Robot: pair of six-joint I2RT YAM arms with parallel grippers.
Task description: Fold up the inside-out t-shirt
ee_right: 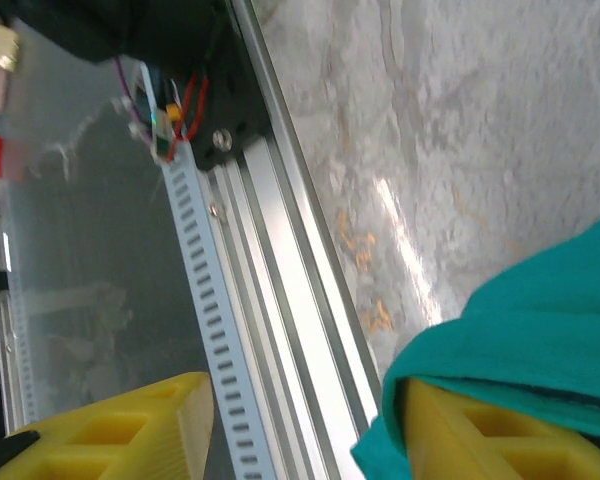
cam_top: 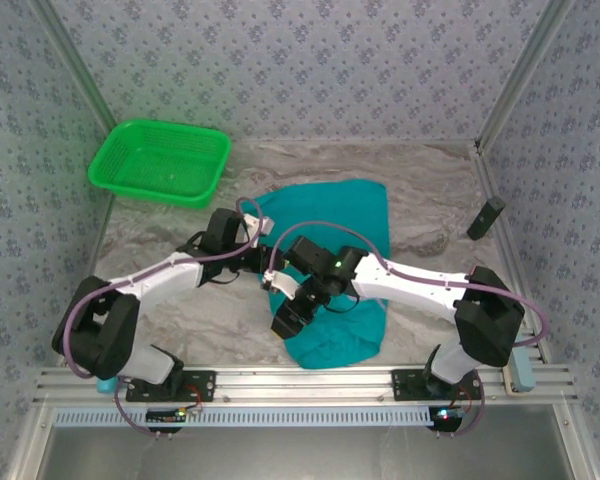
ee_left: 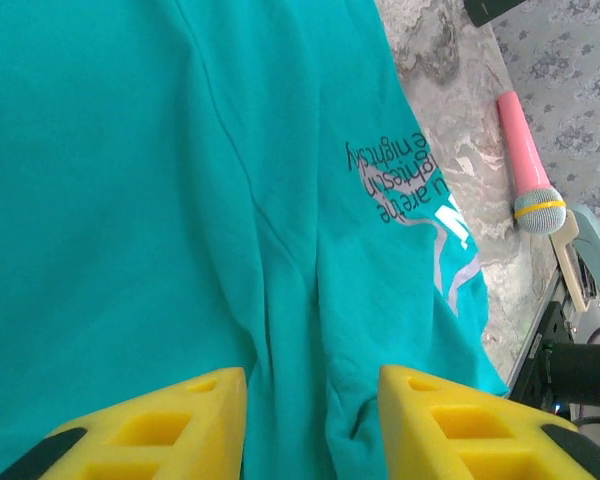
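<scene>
Left pincer (ee_left: pixel 310 388) is spread partway, right over the teal shirt (cam_top: pixel 345 212). Right pincer (ee_right: pixel 305 400) is spread too, and a bit of shirt lies on one side of it. The shirt lies in the middle of the table (cam_top: pixel 430 180), under them both.

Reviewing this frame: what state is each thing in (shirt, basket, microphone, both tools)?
t-shirt: lying creased on the table, lettering showing.
green basket: upright, apart from the shirt, looks empty.
pink microphone: lying flat on the table beside the shirt.
left tool: open, fingers either side of a shirt crease.
right tool: open, shirt edge draped over one finger.
</scene>
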